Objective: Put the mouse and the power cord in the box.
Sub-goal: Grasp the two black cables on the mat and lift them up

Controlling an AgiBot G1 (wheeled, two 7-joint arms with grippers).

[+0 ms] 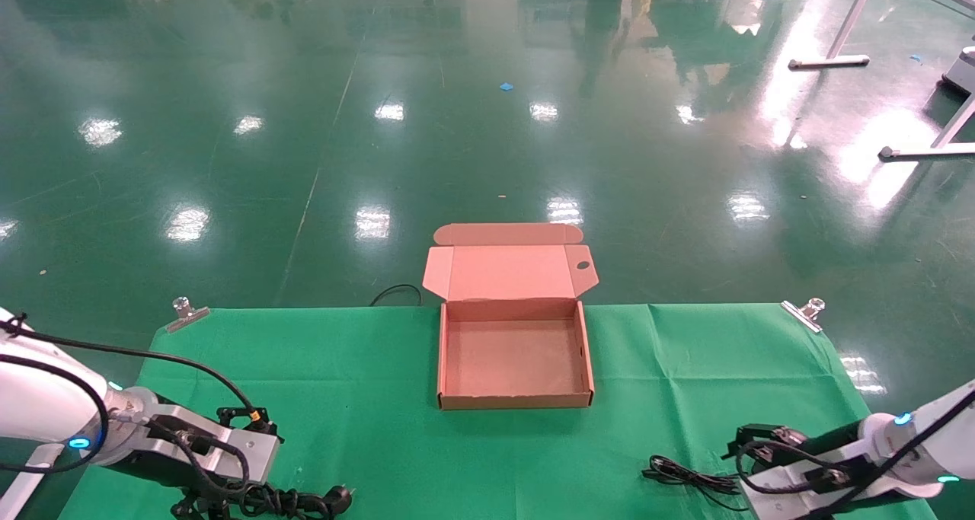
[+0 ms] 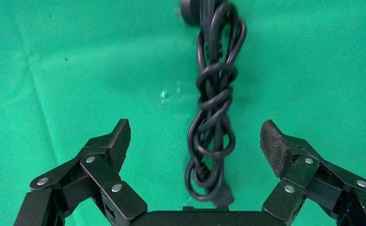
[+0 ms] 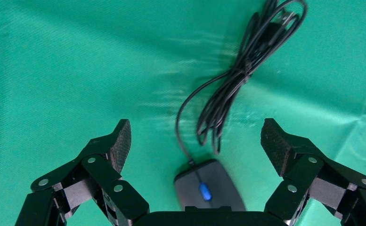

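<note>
The box (image 1: 449, 368) stands open at the middle of the green cloth, its lid folded back and nothing inside. The power cord (image 1: 297, 499) lies coiled at the near left edge. In the left wrist view my left gripper (image 2: 196, 139) hovers open over the power cord (image 2: 214, 108), which runs lengthwise between the jaws without touching them. At the near right, my right gripper (image 3: 196, 139) is open above the mouse (image 3: 209, 186), whose blue wheel shows. The thin mouse cable (image 3: 237, 80) is bunched ahead of the mouse, and in the head view the cable (image 1: 685, 476) shows while the mouse itself is hidden.
The green cloth (image 1: 343, 383) covers the table and is held by clips at the far left corner (image 1: 187, 313) and the far right corner (image 1: 803, 311). A black cable (image 1: 396, 293) loops behind the table. Beyond is glossy green floor with table legs (image 1: 830, 59) far right.
</note>
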